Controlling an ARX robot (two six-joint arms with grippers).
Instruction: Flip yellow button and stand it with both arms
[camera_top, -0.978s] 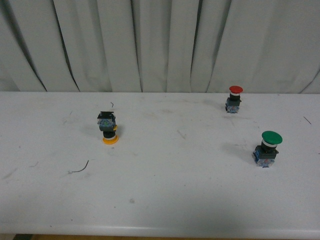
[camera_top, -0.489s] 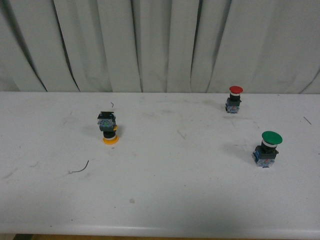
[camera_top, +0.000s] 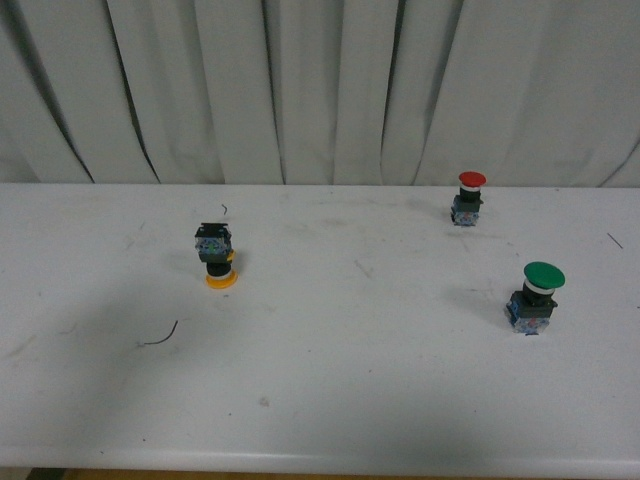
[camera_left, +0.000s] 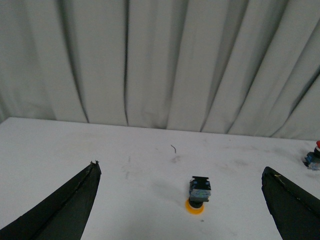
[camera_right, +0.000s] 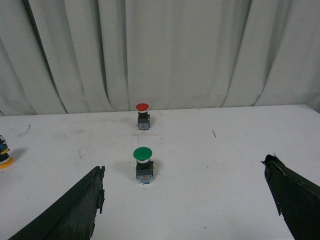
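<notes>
The yellow button (camera_top: 216, 258) stands upside down on the white table (camera_top: 330, 380), left of the middle. Its yellow cap rests on the surface and the dark contact block is on top. Neither arm shows in the front view. In the left wrist view my left gripper (camera_left: 181, 169) is open, its black jaws wide apart, and the yellow button (camera_left: 198, 192) sits on the table ahead between them, untouched. My right gripper (camera_right: 185, 165) is open too and holds nothing. The yellow button (camera_right: 4, 157) is only partly visible at that view's edge.
A red-capped button (camera_top: 470, 198) stands upright at the back right. A larger green-capped button (camera_top: 537, 295) stands nearer on the right, and it lies ahead of the right gripper (camera_right: 143, 165). A thin curled wire scrap (camera_top: 160, 338) lies front left. A white curtain (camera_top: 320, 90) closes the back.
The buttons have not moved. A faint shadow has spread over the left and front part of the table in the front view.
</notes>
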